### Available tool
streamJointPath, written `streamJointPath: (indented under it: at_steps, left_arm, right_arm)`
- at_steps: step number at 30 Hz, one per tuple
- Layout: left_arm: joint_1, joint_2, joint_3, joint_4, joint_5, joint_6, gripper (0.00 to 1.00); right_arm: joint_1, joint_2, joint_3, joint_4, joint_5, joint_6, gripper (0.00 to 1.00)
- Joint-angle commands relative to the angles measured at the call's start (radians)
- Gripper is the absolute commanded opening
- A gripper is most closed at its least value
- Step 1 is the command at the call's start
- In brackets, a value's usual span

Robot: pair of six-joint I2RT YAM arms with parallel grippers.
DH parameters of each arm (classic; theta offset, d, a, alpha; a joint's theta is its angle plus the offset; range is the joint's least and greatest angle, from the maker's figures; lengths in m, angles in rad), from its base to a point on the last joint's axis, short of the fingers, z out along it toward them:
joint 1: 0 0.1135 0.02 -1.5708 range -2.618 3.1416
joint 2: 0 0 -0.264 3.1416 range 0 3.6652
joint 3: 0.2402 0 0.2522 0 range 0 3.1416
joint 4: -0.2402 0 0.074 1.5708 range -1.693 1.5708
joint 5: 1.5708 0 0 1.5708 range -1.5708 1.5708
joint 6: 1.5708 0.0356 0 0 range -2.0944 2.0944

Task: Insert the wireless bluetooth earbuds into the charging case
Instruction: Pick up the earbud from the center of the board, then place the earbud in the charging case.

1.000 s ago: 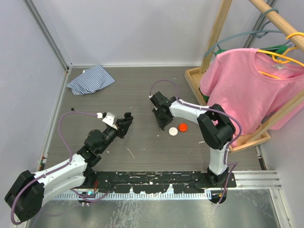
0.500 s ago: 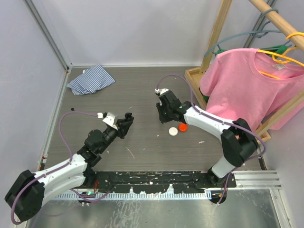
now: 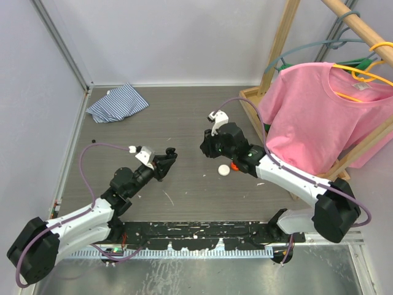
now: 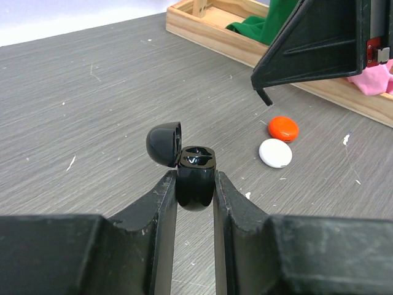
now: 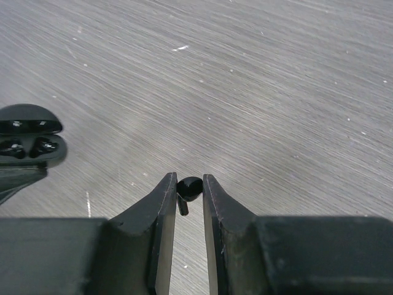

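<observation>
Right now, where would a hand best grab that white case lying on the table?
The white case lies flat like a coin, so probably pinch its rim, coming straight down. The orange case sits close beside it, so use the two sides clear of that.

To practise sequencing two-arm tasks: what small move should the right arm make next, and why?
Probably carry the black earbud leftward to the open black charging case and line it up over the cavity. The right gripper is shut on the earbud, and the left gripper holds the case with its lid flipped back.
</observation>
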Motion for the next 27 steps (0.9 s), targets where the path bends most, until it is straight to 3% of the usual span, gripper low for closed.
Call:
streamJointPath:
  at_steps: [1,12,27]
  left_arm:
    - [-0.003,-0.001,-0.001,0.113,0.062,0.022,0.00]
    - [-0.003,-0.021,-0.006,0.136,0.126,0.025,0.00]
    - [-0.002,-0.043,-0.041,0.260,0.248,0.035,0.00]
  right_arm:
    - [0.015,-0.086,-0.035,0.179,-0.036,0.021,0.17]
    - [0.046,-0.167,-0.108,0.343,-0.108,0.045,0.17]
    - [0.113,-0.180,-0.217,0.704,-0.260,0.107,0.17]
